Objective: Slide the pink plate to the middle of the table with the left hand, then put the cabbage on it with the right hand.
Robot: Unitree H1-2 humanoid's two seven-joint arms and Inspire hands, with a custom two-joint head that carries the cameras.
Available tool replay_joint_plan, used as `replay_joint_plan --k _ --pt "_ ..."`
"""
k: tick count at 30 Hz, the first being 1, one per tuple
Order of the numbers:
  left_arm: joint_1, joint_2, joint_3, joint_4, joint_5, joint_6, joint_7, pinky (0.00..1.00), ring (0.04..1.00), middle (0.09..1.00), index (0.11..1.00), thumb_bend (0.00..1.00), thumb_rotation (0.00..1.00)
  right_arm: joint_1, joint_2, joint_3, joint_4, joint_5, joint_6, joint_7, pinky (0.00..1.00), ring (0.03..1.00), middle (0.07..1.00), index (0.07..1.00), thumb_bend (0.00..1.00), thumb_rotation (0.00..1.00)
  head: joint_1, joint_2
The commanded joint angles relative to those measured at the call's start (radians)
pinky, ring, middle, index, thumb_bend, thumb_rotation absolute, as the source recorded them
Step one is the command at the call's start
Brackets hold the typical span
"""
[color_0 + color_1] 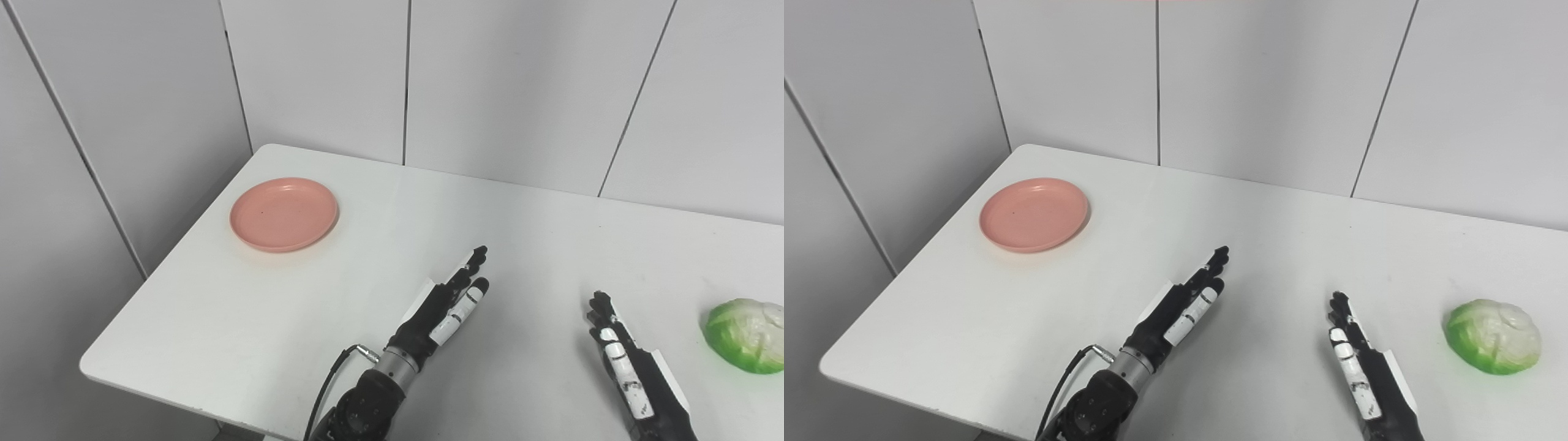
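A pink plate [283,214] lies empty on the far left part of the white table [380,245], near its left edge. A green and white cabbage [1492,336] sits on the table at the right. My left hand [446,306] is open with fingers stretched out, above the table's front middle, well to the right of the plate and apart from it. My right hand [1356,352] is open and empty, fingers straight, a little left of the cabbage and not touching it.
Grey wall panels [502,86] stand close behind the table and along its left side. A black cable [327,383] loops from my left wrist near the table's front edge.
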Motion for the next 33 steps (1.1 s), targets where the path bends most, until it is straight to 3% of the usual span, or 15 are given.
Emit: replay_joint_plan --k 1,3,8,12,16,24,27,33 --pt "0.076 0.013 -0.003 0.073 -0.015 0.016 -0.006 1.00 1.000 1.000 1.000 0.54 1.00 0.001 0.003 0.003 -0.017 -0.006 0.030 0.001 1.00 1.000 1.000 1.000 0.15 1.00 0.001 0.001" --pt "0.078 0.014 -0.001 0.048 -0.015 0.038 -0.008 1.00 1.000 1.000 1.000 0.55 1.00 0.001 0.004 0.005 -0.019 -0.011 0.031 0.000 1.00 1.000 1.000 1.000 0.16 1.00 0.002 0.000" --pt "0.066 0.012 0.017 -0.001 -0.070 0.005 -0.029 1.00 1.000 1.000 1.000 0.48 1.00 0.000 0.003 0.005 -0.016 -0.019 0.026 -0.001 1.00 1.000 1.000 1.000 0.16 1.00 0.015 -0.002" --pt "0.042 0.018 0.040 -0.088 -0.119 0.032 -0.043 1.00 1.000 1.000 1.000 0.41 1.00 0.000 0.003 0.000 -0.014 -0.012 0.024 0.001 1.00 1.000 1.000 1.000 0.16 1.00 0.037 -0.006" --pt "0.000 0.032 0.072 -0.213 -0.166 0.114 -0.057 1.00 1.000 1.000 1.000 0.37 1.00 0.000 0.000 -0.003 -0.009 -0.004 0.012 0.006 1.00 1.000 1.000 1.000 0.12 1.00 0.049 -0.010" --pt "-0.169 0.143 0.183 -0.326 -0.232 0.227 -0.066 0.98 0.990 0.995 0.986 0.48 1.00 0.001 -0.002 0.000 -0.022 0.001 0.029 0.010 1.00 1.000 1.000 1.000 0.10 1.00 0.060 -0.012" --pt "-0.225 0.167 0.226 -0.337 -0.253 0.269 -0.051 0.97 0.968 0.974 0.965 0.48 1.00 0.003 -0.002 0.002 -0.026 -0.005 0.031 0.006 1.00 1.000 1.000 1.000 0.09 1.00 0.062 -0.014" --pt "-0.321 0.222 0.320 -0.315 -0.275 0.282 -0.013 0.92 0.930 0.936 0.925 0.45 1.00 0.006 -0.002 0.003 -0.031 -0.012 0.029 0.005 1.00 1.000 1.000 1.000 0.09 1.00 0.074 -0.020"
